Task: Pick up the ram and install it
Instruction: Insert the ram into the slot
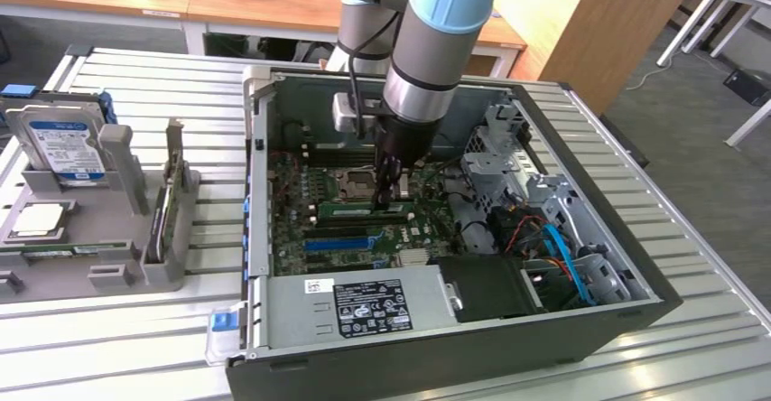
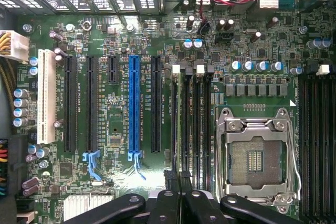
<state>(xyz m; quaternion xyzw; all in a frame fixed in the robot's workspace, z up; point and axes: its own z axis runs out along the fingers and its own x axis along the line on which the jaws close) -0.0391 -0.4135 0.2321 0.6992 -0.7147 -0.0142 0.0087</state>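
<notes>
Exterior view: UR arm point(image 1: 422, 49) reaches straight down into the open PC case point(image 1: 482, 365), which lies on its side on the slatted counter point(image 1: 710, 238). The end effector point(image 1: 385, 200) is low over the motherboard point(image 1: 295, 225), jaws pinched together on the ram point(image 1: 352, 209). The ram sits edge-up and runs from the fingertips toward the exterior view's left, along the DIMM slots just camera-side of the CPU socket point(image 1: 359, 181). Can't tell if it's fully seated. Blue PCIe slot point(image 1: 341, 242) is closer to the camera, apart from the ram. Power supply point(image 1: 367, 303) sits along the near edge of the case. Hard drive point(image 1: 60, 146) stands in the grey fixture point(image 1: 121, 270) at the exterior view's left, well apart from the case.

Wrist view: the end effector point(image 2: 177, 177) has its black fingers point(image 2: 168, 203) converging on the ram point(image 2: 178, 129). The ram shows edge-on as a thin strip among the DIMM slots with the white latches point(image 2: 176, 69). CPU socket point(image 2: 257, 156) has its contacts exposed, just beside those slots. Blue PCIe slot point(image 2: 135, 108) and white PCI slot point(image 2: 46, 95) lie on the other side of the ram from the socket.
</notes>
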